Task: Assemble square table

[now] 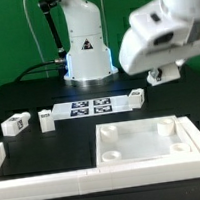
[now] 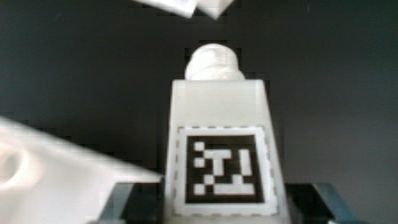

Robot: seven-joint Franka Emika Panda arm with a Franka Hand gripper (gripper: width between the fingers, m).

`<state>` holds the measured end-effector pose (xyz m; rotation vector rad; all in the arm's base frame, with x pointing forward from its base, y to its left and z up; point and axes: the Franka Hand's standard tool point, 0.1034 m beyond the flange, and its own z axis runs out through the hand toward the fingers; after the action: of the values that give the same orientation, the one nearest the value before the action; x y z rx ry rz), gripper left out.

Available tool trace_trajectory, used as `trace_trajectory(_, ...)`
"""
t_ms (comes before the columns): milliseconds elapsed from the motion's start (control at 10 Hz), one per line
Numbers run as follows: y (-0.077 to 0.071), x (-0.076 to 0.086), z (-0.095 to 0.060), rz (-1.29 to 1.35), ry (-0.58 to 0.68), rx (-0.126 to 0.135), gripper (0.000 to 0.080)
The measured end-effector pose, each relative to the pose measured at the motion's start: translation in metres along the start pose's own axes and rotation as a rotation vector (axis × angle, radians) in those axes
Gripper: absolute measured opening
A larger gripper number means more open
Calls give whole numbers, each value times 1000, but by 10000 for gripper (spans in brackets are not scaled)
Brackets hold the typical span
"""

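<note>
My gripper (image 1: 161, 73) hangs above the table at the exterior view's right, shut on a small white table leg (image 1: 167, 76). In the wrist view the leg (image 2: 221, 120) stands between the two dark fingers (image 2: 135, 200), its black-and-white tag facing the camera and its rounded peg pointing away; the gripper (image 2: 222, 208) holds it at the tag end. The square table top (image 1: 148, 143), a white tray with a raised rim and round corner sockets, lies below and in front of the gripper. A corner of it (image 2: 36, 170) shows in the wrist view.
The marker board (image 1: 91, 108) lies in front of the robot base (image 1: 86, 49). Two loose legs (image 1: 15, 124) (image 1: 47, 117) lie to its left and one (image 1: 136, 97) at its right end. A long low white wall (image 1: 47, 180) runs along the front left.
</note>
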<state>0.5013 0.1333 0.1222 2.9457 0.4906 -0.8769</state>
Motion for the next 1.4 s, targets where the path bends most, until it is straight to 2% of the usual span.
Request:
trace_trajectory(100, 7, 2, -16, -3, 119, -10, 291)
trace_trajectory(200, 7, 0, -13, -1, 172, -15, 291)
trace_trajectory(300, 8, 7, -14, 0, 259, -22, 291)
trace_trajectory(500, 10, 10, -17, 4, 422, -35, 291)
trace_trajectory(600, 12, 23, -21, -5, 500, -33, 291)
trace_trajectory(700, 23, 47, -41, -44, 609, -51, 291)
trace_trajectory(800, 31, 65, -62, -42, 702, -53, 291)
trace_trajectory(900, 34, 80, -80, -83, 825, -83, 291)
trace_trajectory(1200, 41, 79, -75, -76, 1034, -113, 291)
trace_trajectory(1300, 41, 79, -72, -76, 1035, -112, 291)
trace_trajectory(1400, 45, 79, -71, -94, 1031, -126, 291)
